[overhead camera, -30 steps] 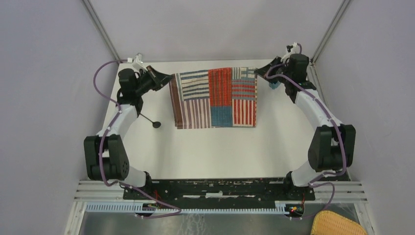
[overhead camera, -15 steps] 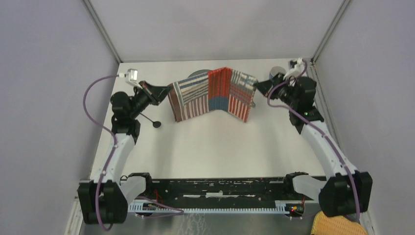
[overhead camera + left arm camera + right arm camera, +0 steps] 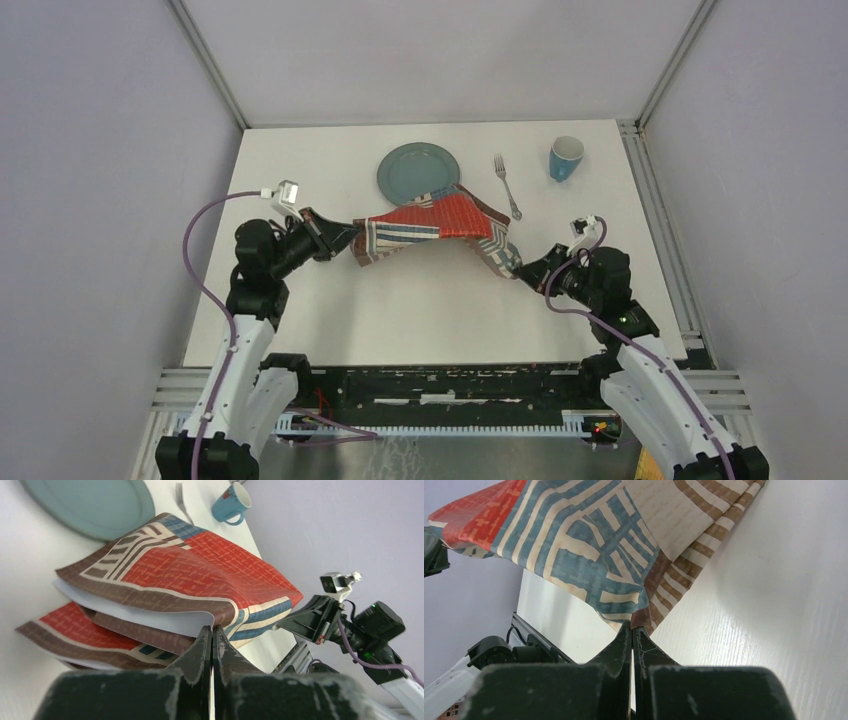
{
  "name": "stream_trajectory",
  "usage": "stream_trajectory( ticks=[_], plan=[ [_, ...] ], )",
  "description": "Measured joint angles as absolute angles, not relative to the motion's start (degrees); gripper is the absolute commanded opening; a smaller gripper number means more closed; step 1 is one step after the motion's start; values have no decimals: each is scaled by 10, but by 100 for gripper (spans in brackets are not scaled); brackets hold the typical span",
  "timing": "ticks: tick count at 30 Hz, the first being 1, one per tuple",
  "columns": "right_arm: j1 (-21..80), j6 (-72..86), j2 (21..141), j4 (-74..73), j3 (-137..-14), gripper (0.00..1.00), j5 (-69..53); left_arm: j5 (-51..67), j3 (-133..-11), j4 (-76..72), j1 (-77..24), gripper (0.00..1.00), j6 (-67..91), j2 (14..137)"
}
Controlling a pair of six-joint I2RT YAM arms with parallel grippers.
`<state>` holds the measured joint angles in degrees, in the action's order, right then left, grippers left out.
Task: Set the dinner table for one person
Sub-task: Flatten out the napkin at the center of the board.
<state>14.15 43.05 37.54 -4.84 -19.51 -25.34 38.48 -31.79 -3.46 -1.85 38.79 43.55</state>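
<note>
A striped patchwork placemat [image 3: 430, 225] hangs folded and sagging above the middle of the white dinner table [image 3: 420, 310]. My left gripper [image 3: 350, 238] is shut on its left corner, and the jaws pinch the cloth edge [image 3: 212, 628]. My right gripper [image 3: 518, 272] is shut on the right corner, where the fingertips clamp the brown-striped fold [image 3: 631, 625]. Behind the placemat a teal plate [image 3: 415, 168] lies flat on the table. A fork [image 3: 506, 186] lies to its right. A blue cup [image 3: 565, 157] stands further right.
Metal rails [image 3: 655, 220] edge the table and grey walls close in on three sides. In the left wrist view the plate [image 3: 90, 505], the cup [image 3: 229, 502] and the right arm's wrist [image 3: 370, 625] show beyond the placemat [image 3: 200, 570].
Both arms have pulled the placemat from the far side toward the near side and lowered it. The plate and fork it hid now show. The cloth has gone from spread to folded.
</note>
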Motion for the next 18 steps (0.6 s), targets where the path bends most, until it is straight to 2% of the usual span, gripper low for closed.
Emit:
stream_trajectory(
  ticks=[3,4,6,7,9,11,12,14,16,17,18],
  plan=[
    [142,423,347,-90,-207,0,-252,370,-329,22,-18,2,387,422],
    [142,421,336,-105,-211,5,-252,363,-335,41,-18,2,387,416],
    [142,421,318,-131,-216,31,-251,353,-347,76,-18,4,387,402],
    [142,422,309,-144,-218,37,-251,348,-352,89,-18,8,387,396],
    [142,420,290,-176,-225,41,-248,339,-368,123,-18,17,388,386],
    [142,416,276,-203,-235,41,-241,331,-381,143,-18,5,388,383],
    [142,415,272,-216,-242,40,-237,328,-386,150,-18,3,388,383],
    [142,410,268,-236,-257,43,-227,324,-388,160,-18,13,388,381],
    [142,406,268,-247,-268,44,-218,319,-388,169,-18,27,389,378],
    [142,406,268,-250,-271,45,-216,317,-388,172,-18,40,390,377],
    [142,405,268,-254,-273,46,-213,316,-388,175,-18,45,393,376]
  ],
)
